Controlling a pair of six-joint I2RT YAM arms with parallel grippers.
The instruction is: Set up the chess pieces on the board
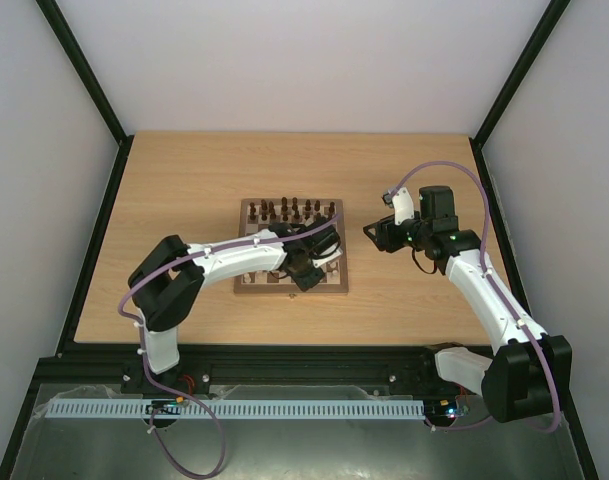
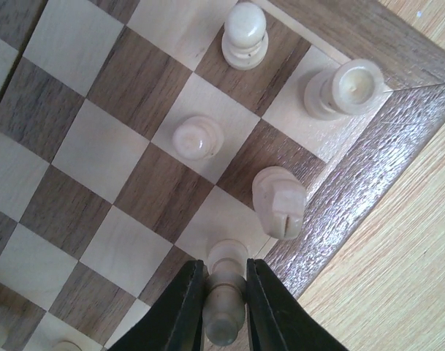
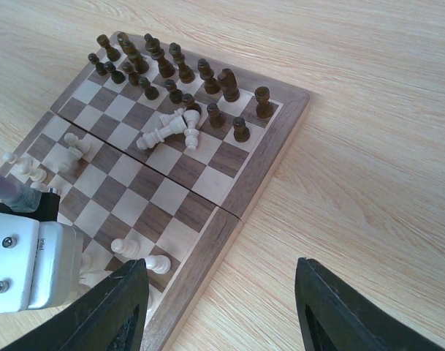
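Observation:
The board [image 1: 246, 208] lies mid-table. My left gripper [image 1: 309, 276] hangs over its near right corner and is shut on a cream piece [image 2: 226, 307], held upright at a near-edge square beside the border [image 2: 368, 183]. Around it stand a cream knight [image 2: 279, 201], a cream rook [image 2: 350, 88] and two cream pawns [image 2: 198, 137]. My right gripper [image 3: 221, 267] is open and empty above the tabletop just right of the board [image 3: 207, 248]. Dark pieces [image 3: 171, 66] fill the far rows. A few cream pieces [image 3: 171, 128] lie toppled mid-board.
The left arm's white wrist [image 3: 25, 263] covers the near part of the board in the right wrist view. More cream pieces [image 3: 69, 146] stand or lie along the board's left side. Bare light wood tabletop [image 1: 404, 290] surrounds the board; black frame posts mark the table edges.

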